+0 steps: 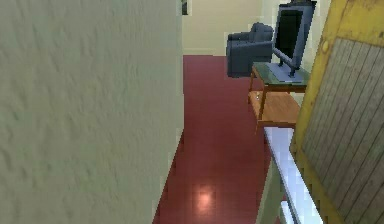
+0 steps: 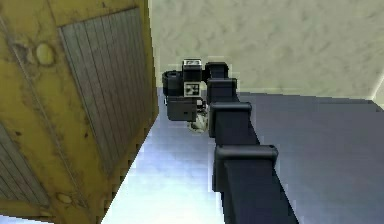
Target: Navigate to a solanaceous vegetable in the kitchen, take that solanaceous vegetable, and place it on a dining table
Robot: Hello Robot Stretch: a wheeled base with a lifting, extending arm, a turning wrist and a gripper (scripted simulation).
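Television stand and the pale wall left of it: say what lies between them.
Bare red floor lies between the television stand and the pale wall, as the forward view shows.

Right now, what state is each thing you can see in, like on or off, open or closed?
television, screen dark, seemingly off.
armchair, upright.
yellow door, seemingly swung open, at an angle to the wall.
arm, extended toward that wall.
gripper, cannot tell whether it holds anything.
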